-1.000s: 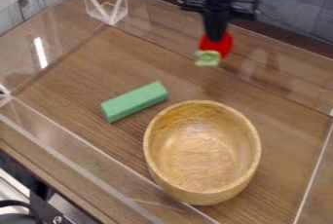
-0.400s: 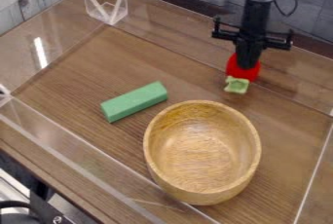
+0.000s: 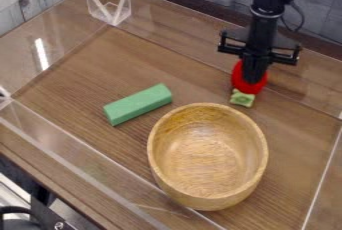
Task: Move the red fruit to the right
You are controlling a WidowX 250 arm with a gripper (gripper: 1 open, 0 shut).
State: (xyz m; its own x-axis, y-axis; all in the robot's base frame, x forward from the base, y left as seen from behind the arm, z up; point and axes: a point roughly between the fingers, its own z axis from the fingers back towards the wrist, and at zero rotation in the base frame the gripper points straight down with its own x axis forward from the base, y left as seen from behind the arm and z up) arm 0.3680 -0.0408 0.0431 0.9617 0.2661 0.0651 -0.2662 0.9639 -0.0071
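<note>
Red fruit (image 3: 247,82) pinched in closed claw (image 3: 251,72), hanging just under fingertips; carried rightward and lowered since a second ago, almost down, release likely next

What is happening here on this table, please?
A single robot arm is handling a toy fruit. Its gripper points down and is closed on the red fruit, whose green leafy cap faces downward. The fruit is low over the wooden table, on the right side, just behind the wooden bowl. Whether it already touches the table, I cannot tell. The green block lies apart, to the left.
</note>
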